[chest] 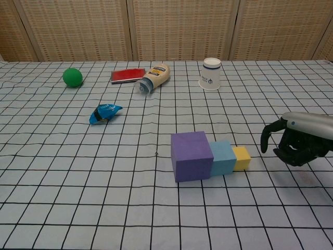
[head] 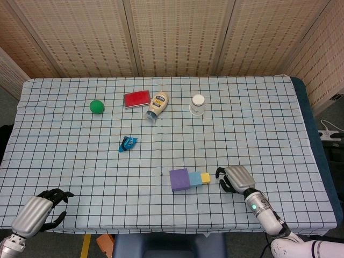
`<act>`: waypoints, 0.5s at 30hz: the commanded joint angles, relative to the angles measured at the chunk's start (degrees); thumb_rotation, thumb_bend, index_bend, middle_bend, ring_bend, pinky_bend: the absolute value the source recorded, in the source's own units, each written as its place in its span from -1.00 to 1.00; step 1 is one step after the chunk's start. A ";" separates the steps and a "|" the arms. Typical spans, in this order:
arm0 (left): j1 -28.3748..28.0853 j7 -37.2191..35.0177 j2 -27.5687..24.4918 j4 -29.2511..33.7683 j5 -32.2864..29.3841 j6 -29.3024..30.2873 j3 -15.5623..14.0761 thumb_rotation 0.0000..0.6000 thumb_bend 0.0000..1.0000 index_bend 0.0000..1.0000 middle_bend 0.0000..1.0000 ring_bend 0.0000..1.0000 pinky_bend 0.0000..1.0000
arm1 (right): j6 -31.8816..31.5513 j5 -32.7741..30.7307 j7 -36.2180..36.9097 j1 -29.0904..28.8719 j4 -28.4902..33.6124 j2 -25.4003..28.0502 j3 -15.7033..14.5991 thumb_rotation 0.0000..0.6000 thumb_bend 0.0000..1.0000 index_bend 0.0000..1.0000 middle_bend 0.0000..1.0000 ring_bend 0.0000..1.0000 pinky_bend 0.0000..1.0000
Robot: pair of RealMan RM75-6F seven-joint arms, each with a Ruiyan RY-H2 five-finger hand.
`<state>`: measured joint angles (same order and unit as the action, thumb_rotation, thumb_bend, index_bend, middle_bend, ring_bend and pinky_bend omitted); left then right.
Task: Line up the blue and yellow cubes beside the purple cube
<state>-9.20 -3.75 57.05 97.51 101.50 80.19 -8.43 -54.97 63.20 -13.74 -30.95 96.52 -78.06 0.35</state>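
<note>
The purple cube [head: 179, 179] [chest: 191, 155], the smaller blue cube [head: 195, 178] [chest: 222, 157] and the small yellow cube [head: 205, 178] [chest: 241, 158] sit touching in a row near the table's front edge, purple on the left. My right hand [head: 235, 178] [chest: 296, 140] hovers just right of the yellow cube, a small gap away, fingers curled in and holding nothing. My left hand [head: 40, 210] rests at the front left corner, far from the cubes, empty, with its fingers loosely apart; the chest view does not show it.
At the back stand a green ball [head: 97, 106], a red box [head: 137, 99], a lying mayonnaise bottle [head: 157, 105] and a white paper cup [head: 198, 104]. A blue wrapper [head: 128, 143] lies left of centre. The checked tablecloth [head: 258, 134] covers the table.
</note>
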 commanded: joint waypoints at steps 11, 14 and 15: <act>0.61 2.77 0.81 -0.50 1.31 1.46 0.18 1.00 -0.15 -0.40 -0.18 -0.49 -0.30 | -29.88 24.75 6.69 15.23 -9.97 0.15 -6.89 1.00 -0.52 -0.13 0.02 -0.19 0.60; 0.68 4.20 1.24 -0.51 1.59 1.14 0.03 1.00 -0.15 -0.40 -0.18 -0.49 -0.30 | -33.00 26.44 8.23 17.48 -13.24 -0.44 -7.09 1.00 -0.60 -0.13 -0.16 -0.42 0.34; 0.70 4.62 1.34 -0.47 1.65 1.04 -0.02 1.00 -0.15 -0.40 -0.18 -0.49 -0.30 | -33.42 26.58 8.53 17.95 -13.97 -0.52 -7.04 1.00 -0.61 -0.13 -0.21 -0.47 0.26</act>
<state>-8.54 0.48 58.19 97.03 103.01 81.39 -8.36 -86.09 87.68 -7.24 -15.38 85.18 -77.88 -5.75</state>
